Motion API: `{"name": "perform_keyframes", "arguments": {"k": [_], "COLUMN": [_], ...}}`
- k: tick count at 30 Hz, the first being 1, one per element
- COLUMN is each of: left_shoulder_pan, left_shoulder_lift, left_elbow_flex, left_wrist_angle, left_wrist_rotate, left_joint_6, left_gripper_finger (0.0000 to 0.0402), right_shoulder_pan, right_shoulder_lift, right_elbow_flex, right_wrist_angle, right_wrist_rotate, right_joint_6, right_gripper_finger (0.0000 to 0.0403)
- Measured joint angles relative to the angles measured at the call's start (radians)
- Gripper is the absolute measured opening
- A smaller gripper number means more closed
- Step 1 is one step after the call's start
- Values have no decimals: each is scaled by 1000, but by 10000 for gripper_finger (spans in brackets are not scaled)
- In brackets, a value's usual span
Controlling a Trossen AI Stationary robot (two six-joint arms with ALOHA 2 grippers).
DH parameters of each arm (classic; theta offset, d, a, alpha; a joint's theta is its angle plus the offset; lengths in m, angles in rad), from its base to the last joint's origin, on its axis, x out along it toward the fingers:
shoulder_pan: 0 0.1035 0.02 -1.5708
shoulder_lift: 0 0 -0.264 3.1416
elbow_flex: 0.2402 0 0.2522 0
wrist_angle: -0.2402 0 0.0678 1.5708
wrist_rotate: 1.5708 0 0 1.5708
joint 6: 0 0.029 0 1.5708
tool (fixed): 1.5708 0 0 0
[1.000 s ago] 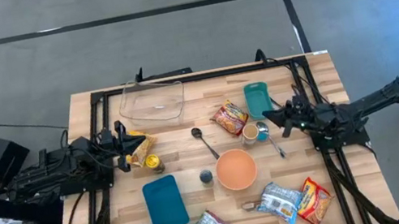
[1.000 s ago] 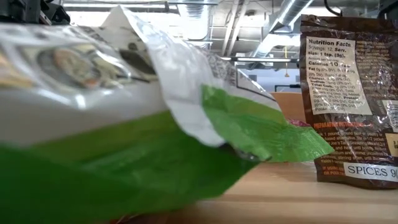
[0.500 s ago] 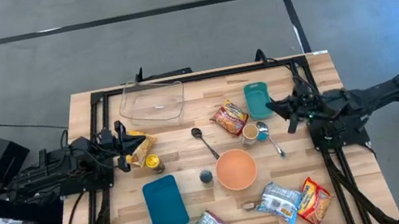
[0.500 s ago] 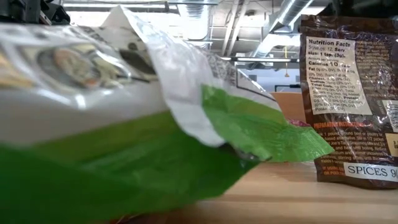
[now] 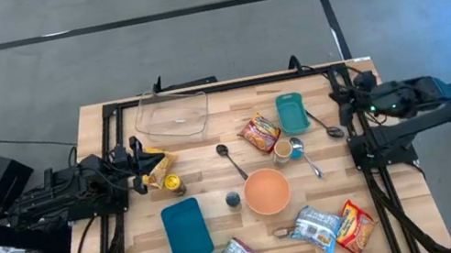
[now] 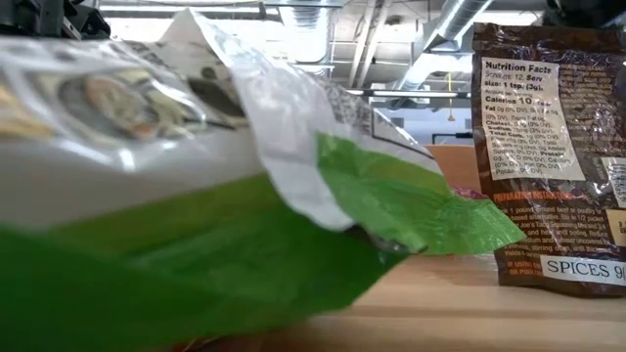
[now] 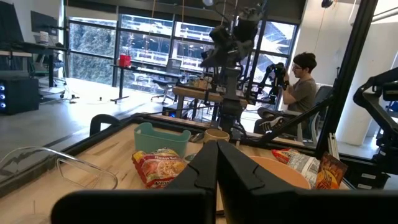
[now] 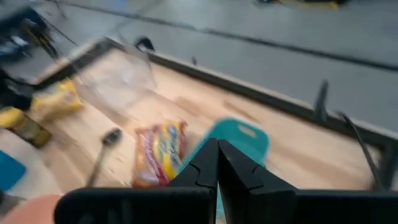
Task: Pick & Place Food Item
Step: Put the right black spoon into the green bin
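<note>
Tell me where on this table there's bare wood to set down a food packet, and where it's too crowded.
Bare wood lies between the clear glass dish and the small teal container, and at the far right corner. Another patch sits between the teal lid and the orange bowl. It is crowded around the cup and spoons, and along the near edge where the packets lie.

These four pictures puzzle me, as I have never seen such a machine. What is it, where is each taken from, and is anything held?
Two dark robot arms work at a wooden table. One picture looks straight down, one looks level from the tabletop, close behind food packets, and two look from the arms' wrists. The left gripper sits at the table's left edge, the right gripper at its right edge; both are shut and hold nothing. On the table lie an orange bowl, a clear dish, teal trays, spoons and snack packets.
</note>
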Motion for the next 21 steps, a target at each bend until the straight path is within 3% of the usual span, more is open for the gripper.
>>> {"name": "perform_keyframes", "arguments": {"k": [7, 21], "left_shoulder_pan": [0, 0], "left_shoulder_lift": [0, 0], "left_elbow_flex": [0, 0], "left_wrist_angle": [0, 0], "left_wrist_rotate": [0, 0], "left_joint_6": [0, 0], "left_gripper_finger": [1, 1], "right_shoulder_pan": [-53, -237], "right_shoulder_lift": [55, 227], "right_elbow_flex": [1, 1], "right_wrist_angle": [-145, -206], "right_wrist_rotate": [-95, -344], "right_joint_6": [81, 14], "right_gripper_finger": [0, 0]}}
